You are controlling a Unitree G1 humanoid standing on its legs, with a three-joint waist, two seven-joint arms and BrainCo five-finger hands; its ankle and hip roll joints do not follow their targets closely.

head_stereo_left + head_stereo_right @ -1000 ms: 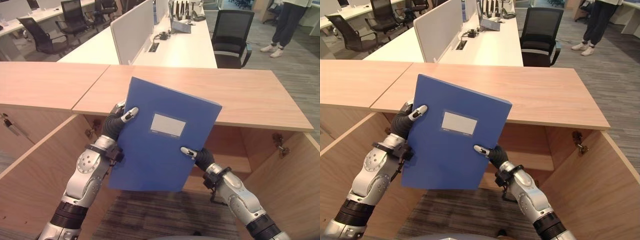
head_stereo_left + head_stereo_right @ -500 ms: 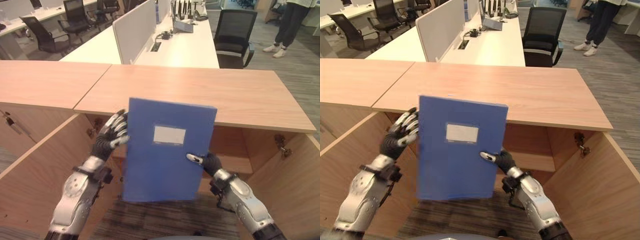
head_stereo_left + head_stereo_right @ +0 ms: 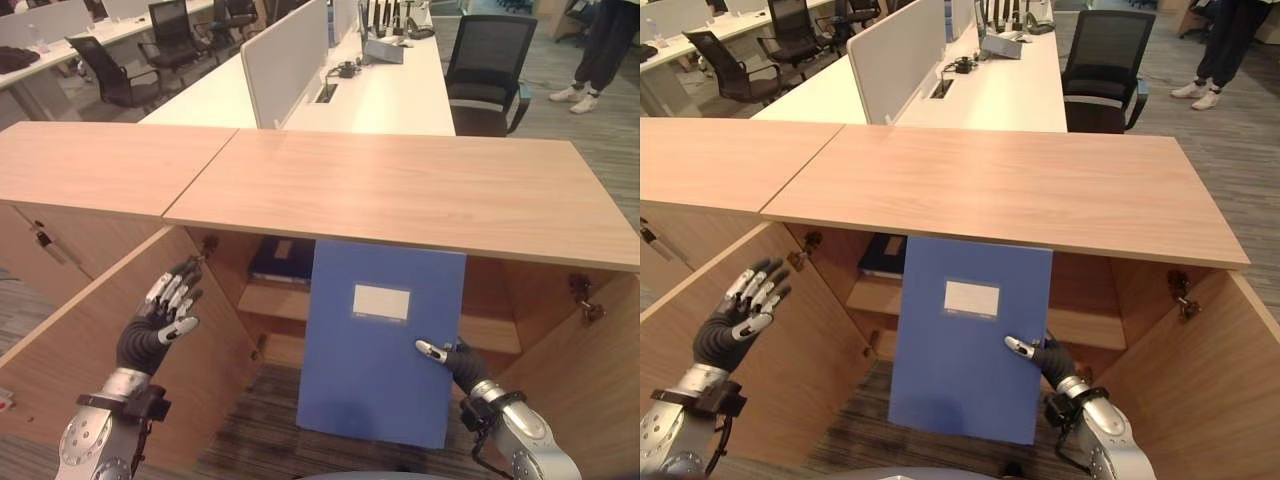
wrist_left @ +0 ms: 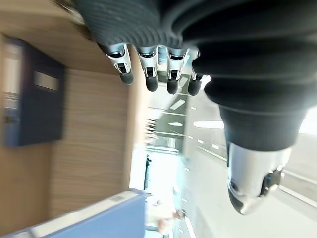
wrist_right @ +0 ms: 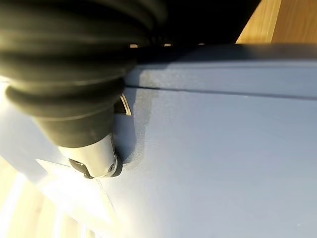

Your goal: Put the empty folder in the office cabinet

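Note:
The blue folder with a white label stands upright before the open office cabinet, its top edge just under the cabinet's wooden top. My right hand is shut on its right edge, the thumb pressed on the blue cover and the fingers hidden behind it. Over at the left, my left hand is open with straight fingers, apart from the folder and in front of the open left door.
Inside the cabinet a dark blue folder lies on a shelf. The right door also stands open. Beyond the cabinet are a white desk, a black chair and a person's legs.
The folder has dropped lower and to the right, in front of the cabinet opening. My left hand has let go of it and drawn away to the left.

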